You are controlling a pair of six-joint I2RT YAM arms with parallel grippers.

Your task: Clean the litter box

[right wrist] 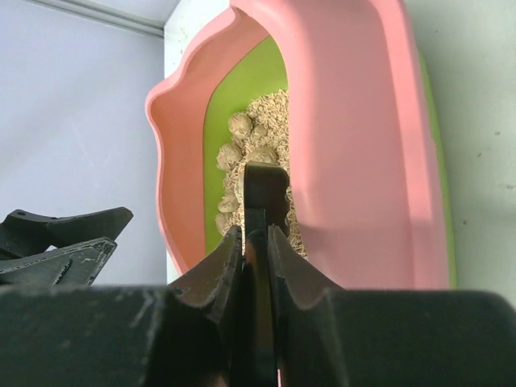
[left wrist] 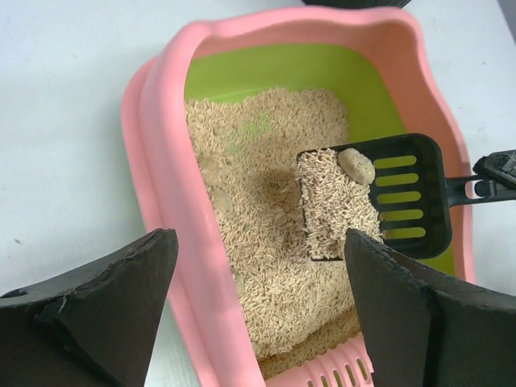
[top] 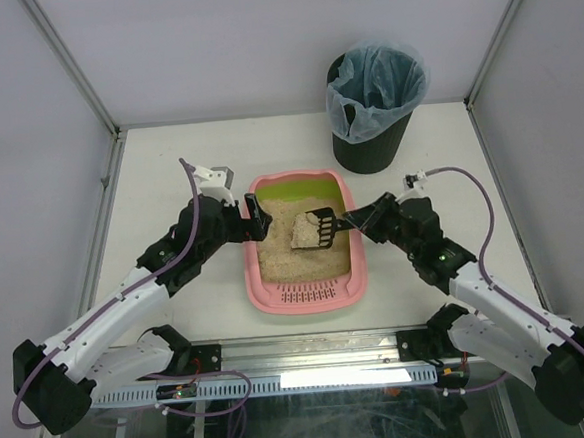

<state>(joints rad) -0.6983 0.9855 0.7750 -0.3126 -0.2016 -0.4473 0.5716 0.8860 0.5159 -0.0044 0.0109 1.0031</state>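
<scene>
The litter box [top: 304, 296] lay mid-table, slotted end towards the near edge. Being stiff plastic weighted with loose litter, it would probably slide if pushed, and its rolled side rim looked the best hold. There the left gripper [top: 254, 222] hung with jaws spread, grasping nothing. The right gripper [top: 358, 221] was clenched on the scoop [top: 313, 230], which carried litter and a clump [left wrist: 355, 165]. The bin [top: 374, 103] stood near the far right corner.

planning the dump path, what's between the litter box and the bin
Only bare white tabletop lies between the litter box and the black bin, seen in the top view.
</scene>
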